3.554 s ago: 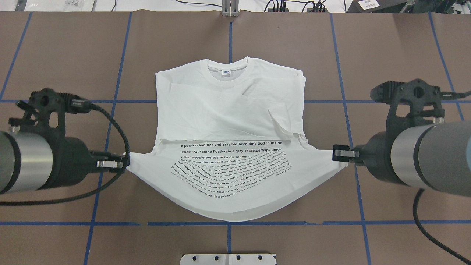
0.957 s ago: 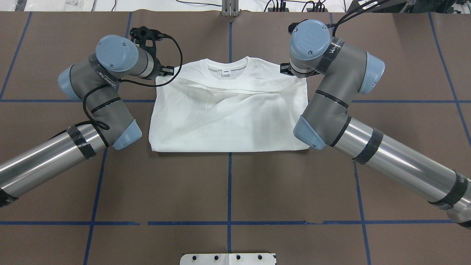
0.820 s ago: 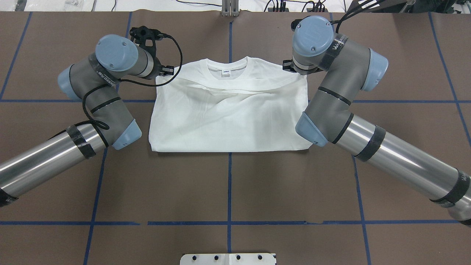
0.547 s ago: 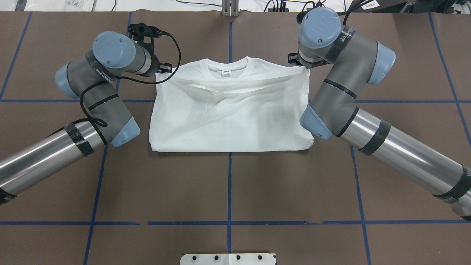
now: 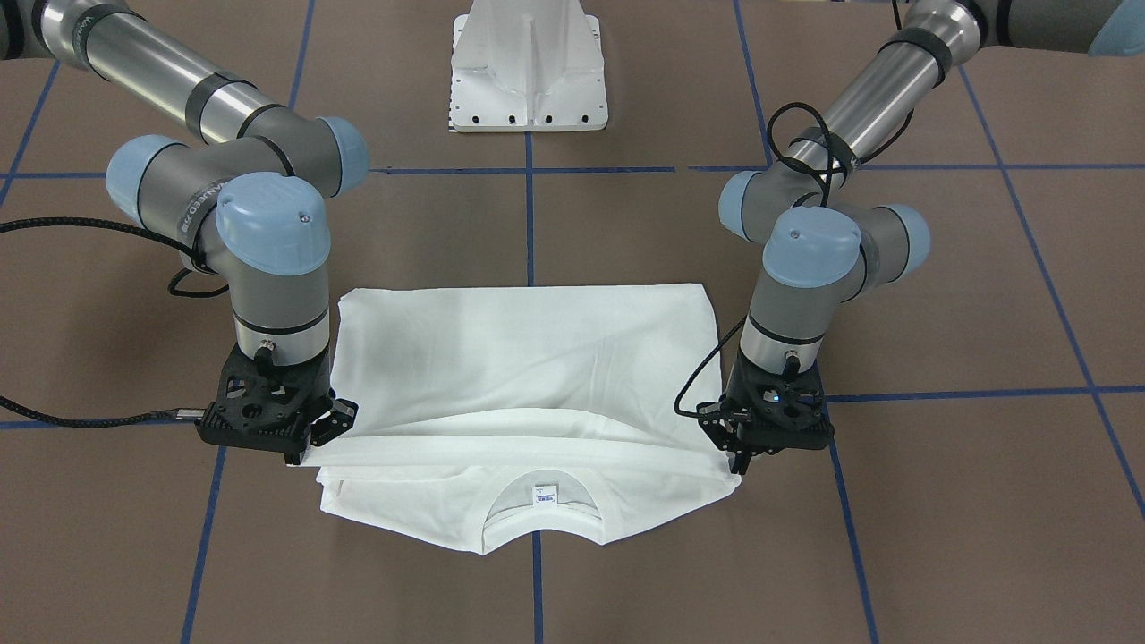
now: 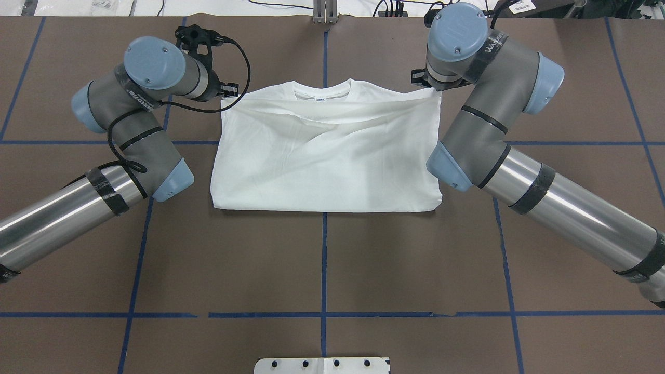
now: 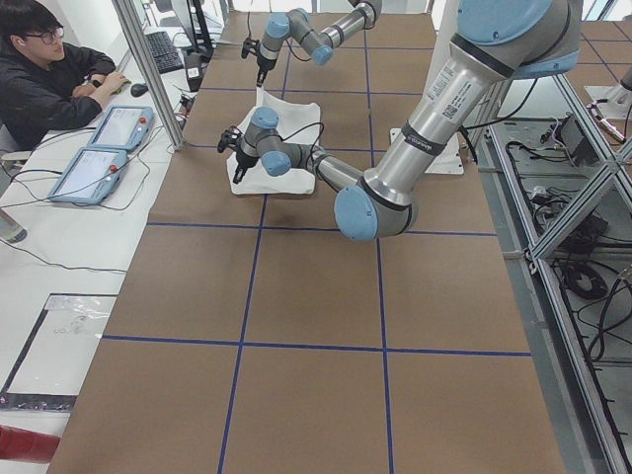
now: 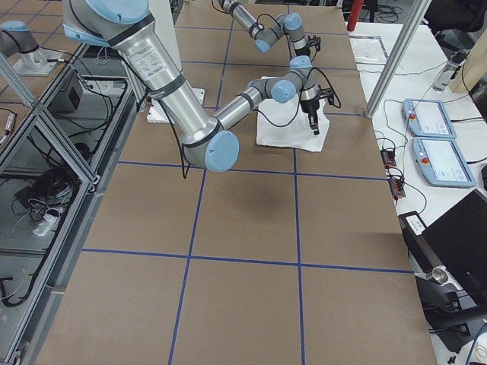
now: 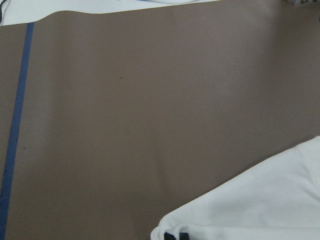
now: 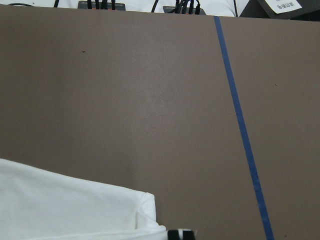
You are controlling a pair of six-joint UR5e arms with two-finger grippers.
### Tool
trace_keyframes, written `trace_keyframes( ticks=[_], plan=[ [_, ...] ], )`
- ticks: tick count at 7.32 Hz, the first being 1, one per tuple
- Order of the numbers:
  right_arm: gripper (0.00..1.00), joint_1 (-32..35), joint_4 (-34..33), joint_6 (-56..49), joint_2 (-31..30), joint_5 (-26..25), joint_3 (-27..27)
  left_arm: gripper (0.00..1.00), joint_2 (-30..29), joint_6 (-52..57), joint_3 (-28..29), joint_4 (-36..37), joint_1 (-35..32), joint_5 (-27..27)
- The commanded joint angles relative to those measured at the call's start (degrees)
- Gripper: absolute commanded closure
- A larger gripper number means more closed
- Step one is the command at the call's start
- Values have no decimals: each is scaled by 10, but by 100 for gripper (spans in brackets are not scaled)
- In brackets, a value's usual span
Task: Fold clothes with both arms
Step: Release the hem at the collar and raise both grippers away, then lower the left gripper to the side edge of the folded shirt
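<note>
Already folded hem to collar (image 5: 537, 480): white shirt (image 5: 528, 358) flat on the surface (image 5: 894, 537), between left gripper (image 5: 742, 458) and right gripper (image 5: 315, 438), each clamped on a top-layer corner. Likely remaining: letting go, perhaps folding narrower.

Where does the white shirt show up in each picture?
Front-facing: shirt centre, collar toward bottom.
Overhead: shirt upper centre.
Left side: shirt small, upper left of centre.
Right side: shirt small, upper centre-right.
Left wrist: shirt bottom-right corner.
Right wrist: shirt bottom-left corner.
Shared landmark: blue tape lines.
</note>
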Motion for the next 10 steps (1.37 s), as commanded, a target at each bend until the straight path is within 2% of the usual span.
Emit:
trace_keyframes(
  ticks=[1,2,4,6,10],
  plan=[
    [0,-6,30,-4,2,-4,-8,0,20,23,-23,-25,-2,-6],
    [0,-6,34,-4,1,-4,-8,0,30,28,-48,-21,-3,-25],
    [0,-6,36,-4,0,0,0,0,113,15,-157,-28,4,-47],
    [0,-6,56,-4,-1,0,1,0,184,-14,-233,-32,66,-41],
    [0,-11,57,-3,-4,-3,1,0,197,-48,-232,-33,123,-18]
  ],
)
